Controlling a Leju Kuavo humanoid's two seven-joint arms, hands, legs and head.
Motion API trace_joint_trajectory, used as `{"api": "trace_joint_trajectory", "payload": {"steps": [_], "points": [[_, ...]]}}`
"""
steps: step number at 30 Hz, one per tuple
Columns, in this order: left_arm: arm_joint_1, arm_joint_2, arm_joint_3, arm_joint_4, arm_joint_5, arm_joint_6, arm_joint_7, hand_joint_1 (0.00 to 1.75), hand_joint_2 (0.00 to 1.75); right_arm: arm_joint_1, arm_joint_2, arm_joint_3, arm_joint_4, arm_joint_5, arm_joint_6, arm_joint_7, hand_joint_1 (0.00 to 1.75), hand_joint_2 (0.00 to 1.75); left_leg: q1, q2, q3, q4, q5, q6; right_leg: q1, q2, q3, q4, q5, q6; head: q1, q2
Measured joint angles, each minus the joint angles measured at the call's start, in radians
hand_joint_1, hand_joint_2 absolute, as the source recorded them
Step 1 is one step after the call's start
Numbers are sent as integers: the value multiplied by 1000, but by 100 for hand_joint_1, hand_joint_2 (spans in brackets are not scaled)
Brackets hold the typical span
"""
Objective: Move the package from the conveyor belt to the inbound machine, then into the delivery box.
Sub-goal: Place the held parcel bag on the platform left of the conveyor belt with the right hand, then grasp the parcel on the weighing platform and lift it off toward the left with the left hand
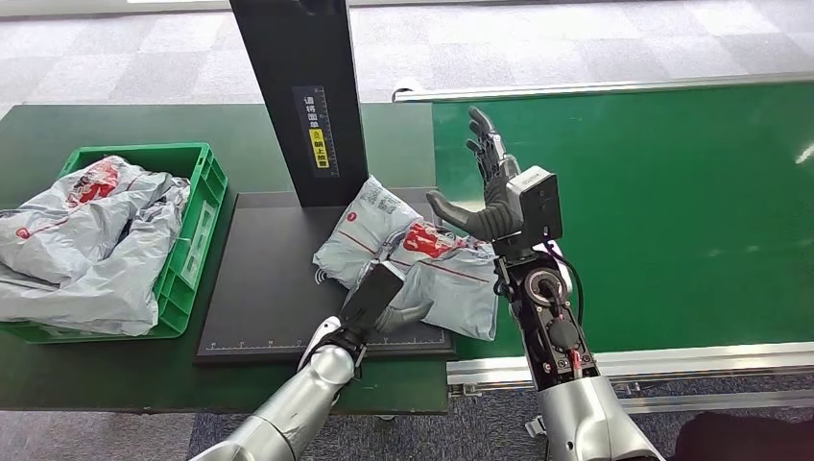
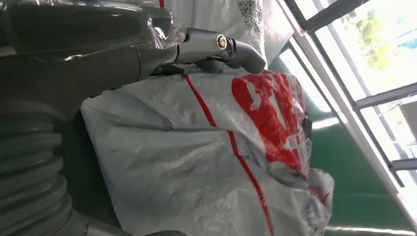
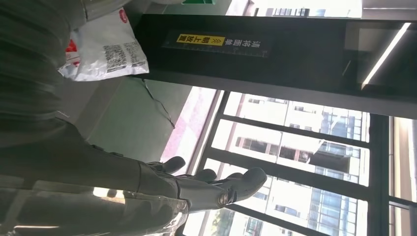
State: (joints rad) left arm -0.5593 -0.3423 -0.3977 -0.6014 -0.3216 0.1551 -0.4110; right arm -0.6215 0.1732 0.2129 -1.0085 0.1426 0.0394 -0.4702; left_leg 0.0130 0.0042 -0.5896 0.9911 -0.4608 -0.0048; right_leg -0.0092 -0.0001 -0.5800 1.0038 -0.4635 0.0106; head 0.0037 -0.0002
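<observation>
Left hand (image 1: 389, 305) on one package (image 1: 422, 264)

Left hand (image 1: 389, 309) rests on the package (image 1: 422, 264) (grey, red-printed) lying on the inbound machine (image 1: 278, 288); right hand (image 1: 485, 182) spread above.

Package (image 1: 422, 264): crinkled, glossy grey plastic film. Belt (image 1: 672, 211): smooth matt green. Crate (image 1: 197, 206) at 9 o'clock: ribbed green plastic. Arms (image 1: 298, 408): brushed silver metal.

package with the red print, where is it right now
In the head view the package lies on the black scanner platform at the foot of the black post, right of the green crate, with the left hand on it.
</observation>
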Motion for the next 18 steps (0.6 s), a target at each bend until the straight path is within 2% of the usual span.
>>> {"api": "trace_joint_trajectory", "payload": {"steps": [4, 7, 11, 18], "points": [[-26, -9, -41, 65, 26, 20, 12, 5, 175, 3, 0, 0, -7, -16, 11, 3, 0, 175, 0, 0, 0, 0, 0, 0, 0, 0, 0, 0, 0, 0, 0, 0], [-35, -12, -51, 92, 47, 24, -20, 10, 175, 5, 0, 0, -11, -22, 15, 4, 0, 175, 0, 0, 0, 0, 0, 0, 0, 0, 0, 0, 0, 0, 0, 0], [-37, -13, -51, 110, 68, 15, -55, 174, 175, 5, 0, 0, -12, -25, 15, 5, 0, 175, 0, 0, 0, 0, 0, 0, 0, 0, 0, 0, 0, 0, 0, 0], [-43, -13, -46, 122, 104, 47, -92, 175, 175, 5, -3, 0, -11, -25, 14, 6, 0, 175, 0, 0, 0, 0, 0, 0, 0, 0, 0, 0, 0, 0, 0, 0]]}}
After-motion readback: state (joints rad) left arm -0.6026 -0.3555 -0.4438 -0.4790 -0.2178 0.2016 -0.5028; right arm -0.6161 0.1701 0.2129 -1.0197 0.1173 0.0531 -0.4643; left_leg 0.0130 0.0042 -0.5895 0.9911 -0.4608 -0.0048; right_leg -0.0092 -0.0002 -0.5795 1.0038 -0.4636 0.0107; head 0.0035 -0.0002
